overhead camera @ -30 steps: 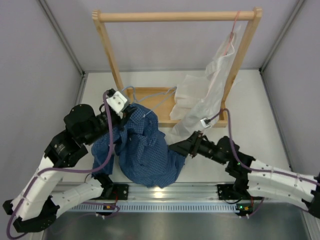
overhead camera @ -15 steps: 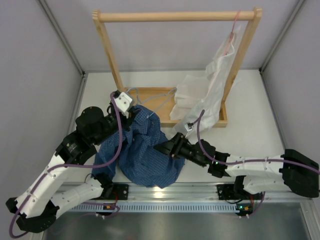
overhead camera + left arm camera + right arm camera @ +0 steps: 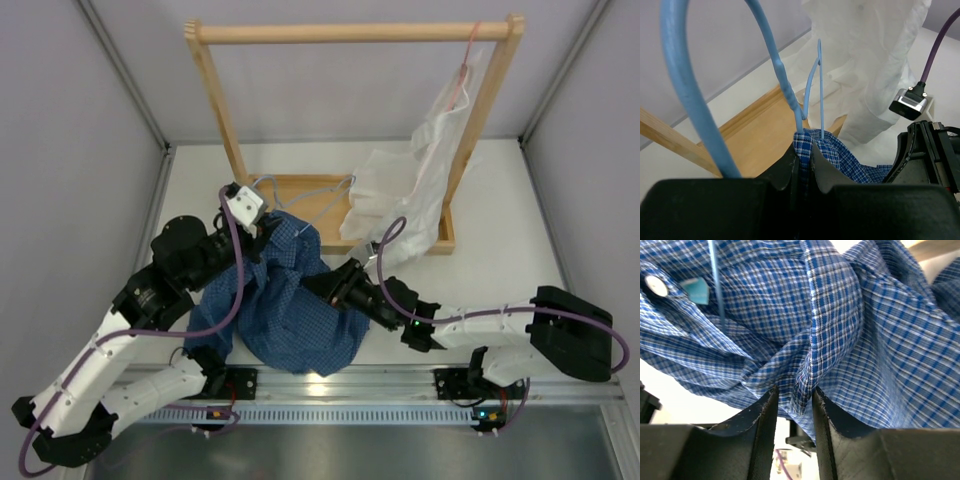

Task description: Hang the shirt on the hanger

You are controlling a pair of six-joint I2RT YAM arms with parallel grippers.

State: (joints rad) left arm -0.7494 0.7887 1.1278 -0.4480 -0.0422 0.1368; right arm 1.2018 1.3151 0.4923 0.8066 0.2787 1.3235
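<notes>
The dark blue checked shirt (image 3: 290, 310) hangs bunched between both arms above the table's front. The light blue wire hanger (image 3: 300, 186) rises out of its collar, with its hook close in the left wrist view (image 3: 782, 80). My left gripper (image 3: 268, 226) is shut on the collar cloth and the hanger wire (image 3: 805, 152). My right gripper (image 3: 318, 284) is pushed into the shirt's right side and is closing on a fold of the shirt (image 3: 794, 395). A thin blue wire of the hanger (image 3: 716, 285) runs under the cloth there.
A wooden rack (image 3: 350, 32) stands at the back, its base tray (image 3: 300, 205) just behind the shirt. A white shirt (image 3: 400, 195) hangs on a pink hanger (image 3: 462, 70) from the rail's right end. Grey walls close in on both sides.
My right arm has reached left, so its gripper moved from beside the shirt into the cloth. My left gripper shifted slightly right and back with the collar and hanger.
</notes>
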